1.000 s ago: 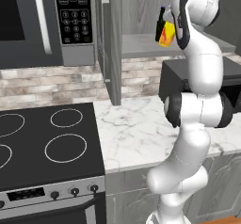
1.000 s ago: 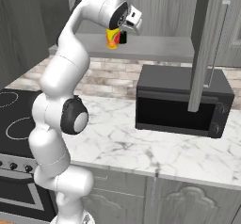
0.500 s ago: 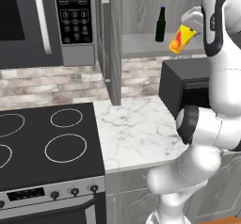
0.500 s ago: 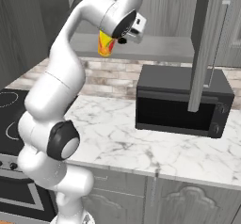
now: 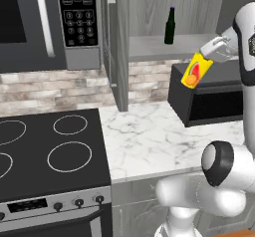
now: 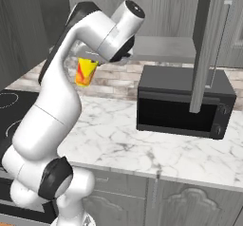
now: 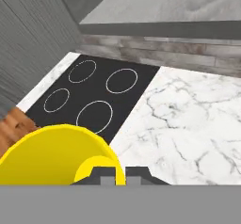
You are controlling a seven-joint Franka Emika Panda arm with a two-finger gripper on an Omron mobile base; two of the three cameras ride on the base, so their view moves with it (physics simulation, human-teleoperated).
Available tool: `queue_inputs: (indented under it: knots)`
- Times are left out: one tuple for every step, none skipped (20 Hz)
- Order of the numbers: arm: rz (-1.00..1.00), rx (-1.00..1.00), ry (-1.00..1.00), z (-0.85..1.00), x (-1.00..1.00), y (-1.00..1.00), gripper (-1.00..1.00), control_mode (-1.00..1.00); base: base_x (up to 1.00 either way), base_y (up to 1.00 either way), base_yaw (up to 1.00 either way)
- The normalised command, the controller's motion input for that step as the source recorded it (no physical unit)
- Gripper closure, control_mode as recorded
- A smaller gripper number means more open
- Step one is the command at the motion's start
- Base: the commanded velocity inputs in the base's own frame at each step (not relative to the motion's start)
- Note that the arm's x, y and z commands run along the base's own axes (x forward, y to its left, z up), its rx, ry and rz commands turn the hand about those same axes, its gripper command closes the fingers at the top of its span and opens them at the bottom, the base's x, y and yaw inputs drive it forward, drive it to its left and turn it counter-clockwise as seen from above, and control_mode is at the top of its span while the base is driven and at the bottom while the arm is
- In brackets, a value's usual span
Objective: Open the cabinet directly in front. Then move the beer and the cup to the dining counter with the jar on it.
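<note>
Tool (image 5: 206,58), closed on the cup's (image 5: 195,70) rim, is seen holding it tilted above the desk (image 5: 149,136) beside the open cabinet (image 5: 115,42), so it should be carried level, clear of the microwave (image 6: 182,101).

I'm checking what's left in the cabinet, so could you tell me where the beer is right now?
The beer stands upright on the open cabinet's shelf in the left base view, above the black microwave and up-left of the cup held in the gripper.
</note>
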Motion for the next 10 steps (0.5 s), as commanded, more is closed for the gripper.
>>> queue_inputs:
  knots:
    - [0.41, -0.25, -0.09, -0.7, -1.0, 0.4, 1.0, -1.0, 0.0, 0.0, 0.0]
    - [0.31, -0.22, -0.32, -0.53, -1.0, 0.26, 1.0, -1.0, 0.0, 0.0, 0.0]
    - [0.15, -0.15, -0.45, -0.46, -0.93, 0.13, 1.0, -1.0, 0.0, 0.0, 0.0]
    - [0.1, -0.09, -0.53, -0.41, -0.76, 0.06, 1.0, -1.0, 0.0, 0.0, 0.0]
    - [0.08, -0.04, -0.57, -0.32, -0.59, 0.04, 1.0, -1.0, 0.0, 0.0, 0.0]
    - [0.02, -0.03, -0.52, -0.3, -0.34, 0.01, 1.0, -1.0, 0.0, 0.0, 0.0]
    - [0.0, -0.01, -0.42, -0.28, -0.07, 0.09, 1.0, -1.0, 0.0, 0.0, 0.0]
    - [0.0, -0.02, -0.36, -0.26, -0.04, 0.21, 1.0, -1.0, 0.0, 0.0, 0.0]
    - [0.0, 0.0, -0.35, -0.13, -0.04, 0.11, 1.0, -1.0, 0.0, 0.0, 0.0]
    - [0.0, 0.0, -0.15, -0.06, 0.0, 0.0, 1.0, -1.0, 0.0, 0.0, 0.0]
